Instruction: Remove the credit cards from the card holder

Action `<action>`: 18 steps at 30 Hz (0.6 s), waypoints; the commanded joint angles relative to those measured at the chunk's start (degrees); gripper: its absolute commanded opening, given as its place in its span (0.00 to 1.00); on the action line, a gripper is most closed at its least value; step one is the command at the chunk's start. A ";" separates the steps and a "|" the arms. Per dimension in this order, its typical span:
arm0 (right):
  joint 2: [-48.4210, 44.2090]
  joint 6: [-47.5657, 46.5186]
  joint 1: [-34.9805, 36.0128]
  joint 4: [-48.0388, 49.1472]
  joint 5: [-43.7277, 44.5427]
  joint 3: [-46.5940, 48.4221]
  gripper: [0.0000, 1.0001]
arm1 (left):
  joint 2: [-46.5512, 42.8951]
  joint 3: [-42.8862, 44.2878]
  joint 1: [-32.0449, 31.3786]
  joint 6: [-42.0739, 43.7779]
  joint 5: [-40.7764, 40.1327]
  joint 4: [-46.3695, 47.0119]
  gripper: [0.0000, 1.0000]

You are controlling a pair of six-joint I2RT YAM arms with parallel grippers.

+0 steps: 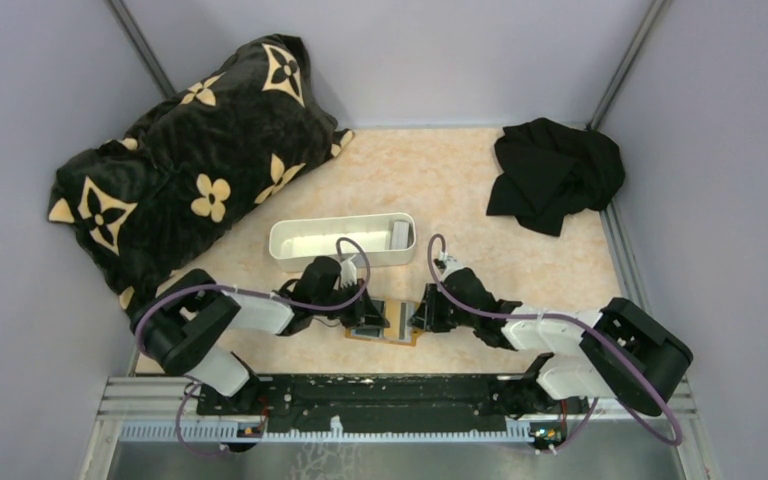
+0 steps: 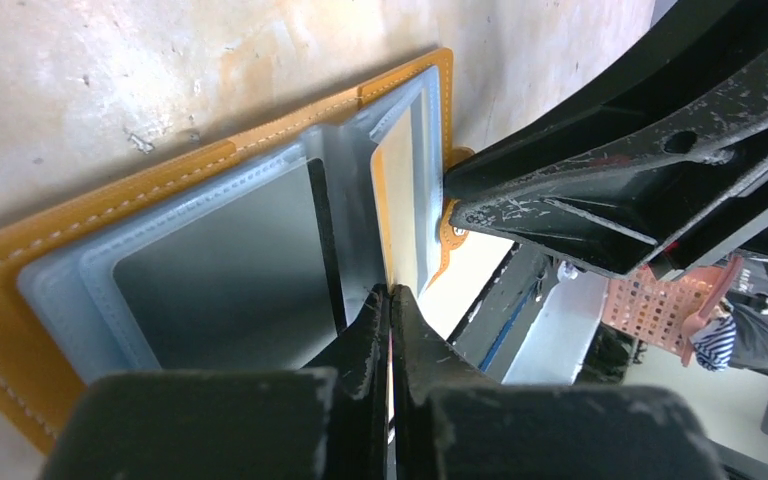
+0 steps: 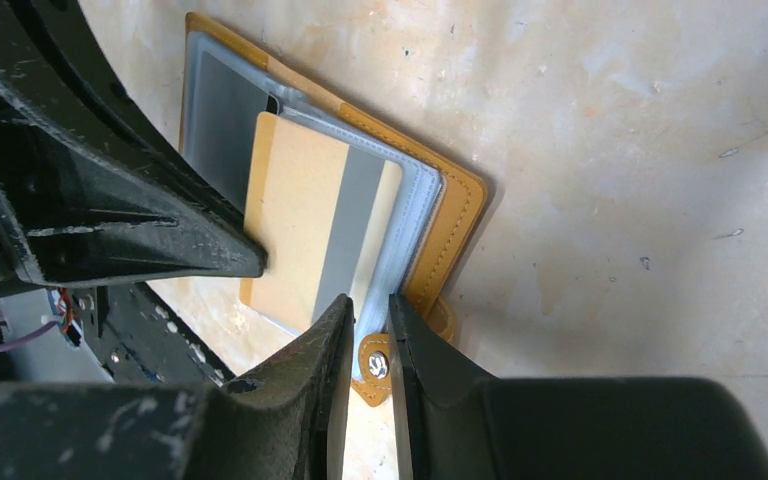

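The orange-tan card holder [image 1: 397, 325] lies open on the table between both grippers, its grey-blue sleeves [image 2: 220, 260] facing up. A tan credit card [image 3: 300, 210] with a grey stripe sticks partly out of a sleeve. My left gripper [image 2: 391, 295] is shut on that card's edge [image 2: 400, 200]. In the right wrist view, one of its fingers [image 3: 140, 225] lies against the card's face. My right gripper [image 3: 370, 305] is slightly open at the card holder's right edge [image 3: 455, 215], just above the snap tab [image 3: 375, 365]. Seen from above, the left gripper [image 1: 372, 322] and right gripper [image 1: 420, 320] nearly meet over it.
A long white tray [image 1: 340, 240] stands just behind the grippers, with a grey card [image 1: 400, 235] at its right end. A black cushion with a cream flower pattern [image 1: 190, 170] fills the back left. A black cloth [image 1: 555, 170] lies at the back right. Grey walls enclose the table.
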 commanded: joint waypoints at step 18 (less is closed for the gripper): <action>4.11 -1.05 -0.41 0.00 0.42 -1.67 0.21 | -13.09 1.49 6.29 11.56 -4.86 -19.13 0.00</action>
